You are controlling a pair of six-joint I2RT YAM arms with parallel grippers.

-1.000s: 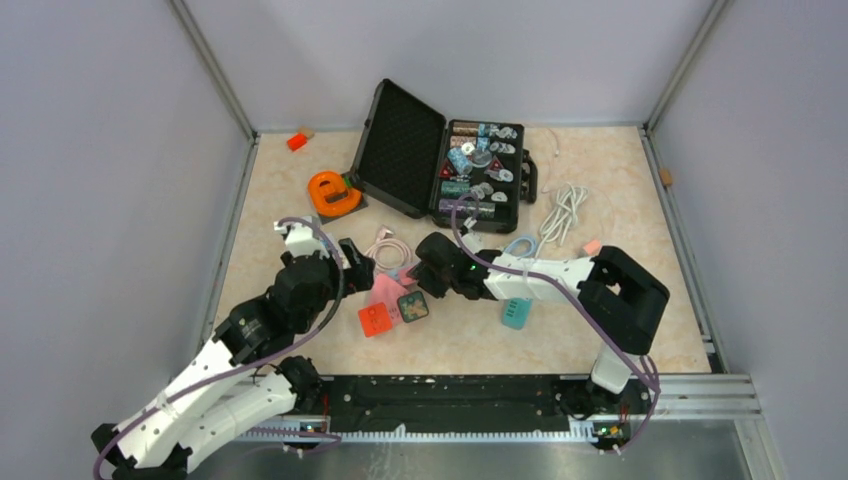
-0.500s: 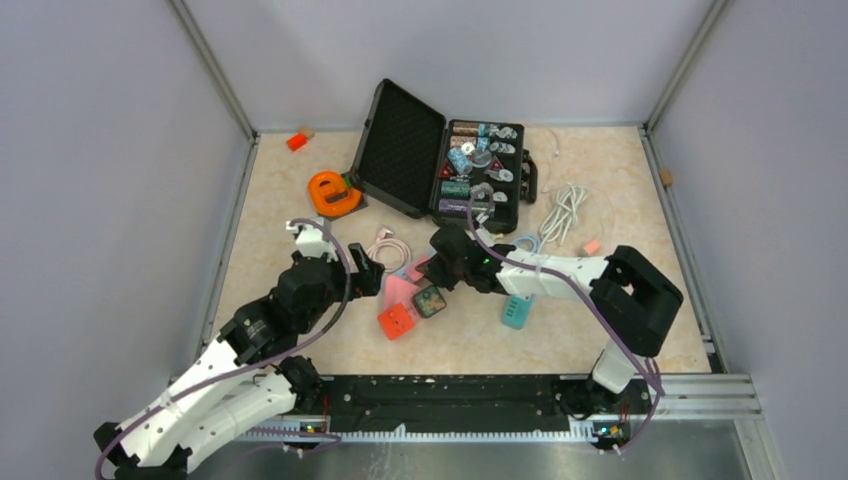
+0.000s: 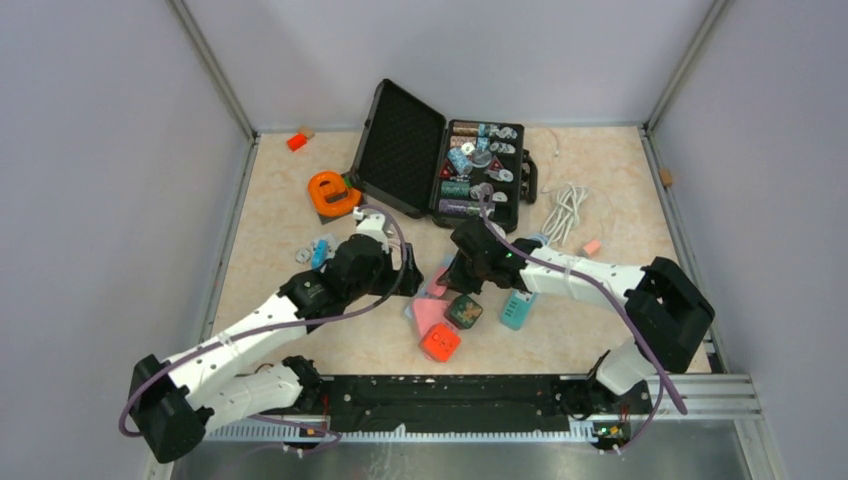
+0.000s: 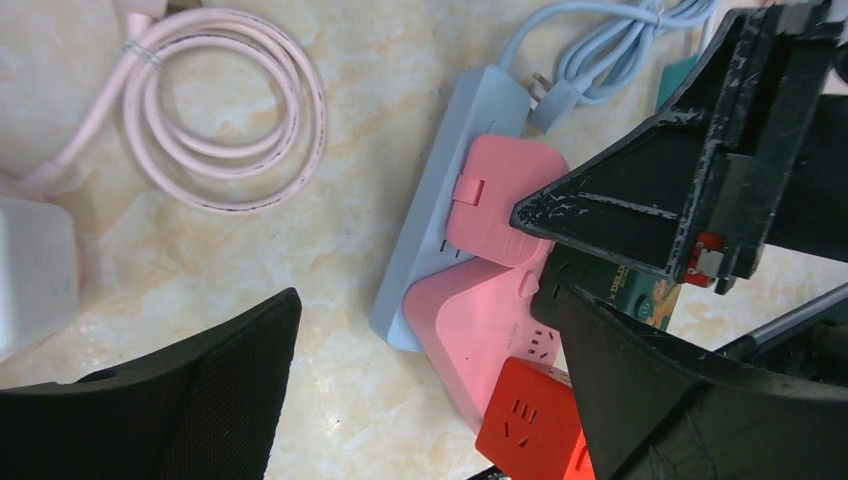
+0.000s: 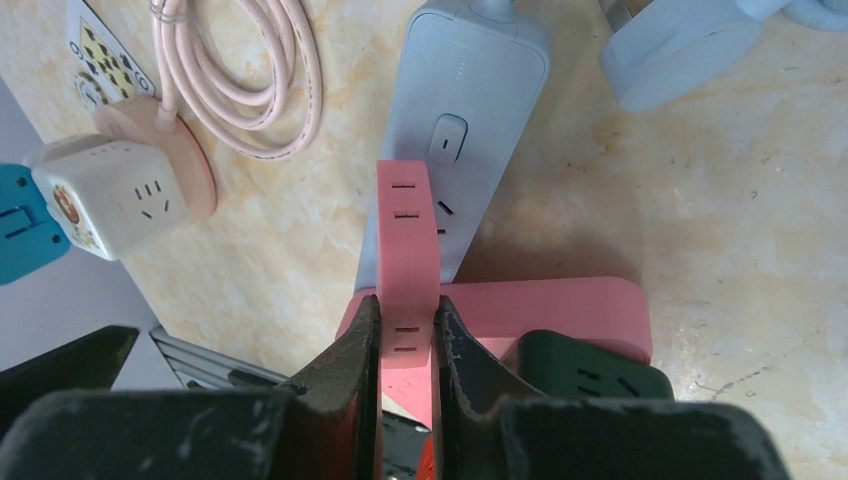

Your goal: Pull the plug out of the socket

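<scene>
While right tool [image 5: 405,308] pinches plug [image 5: 405,215], left tool [image 4: 425,320] gapes

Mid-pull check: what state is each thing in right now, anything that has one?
pink plug: seems seated in the grey power strip, not yet out.
right end effector: shut on the pink plug.
left end effector: open, holding nothing.
black case: lid open.
pink cable: coiled and tied.
</scene>
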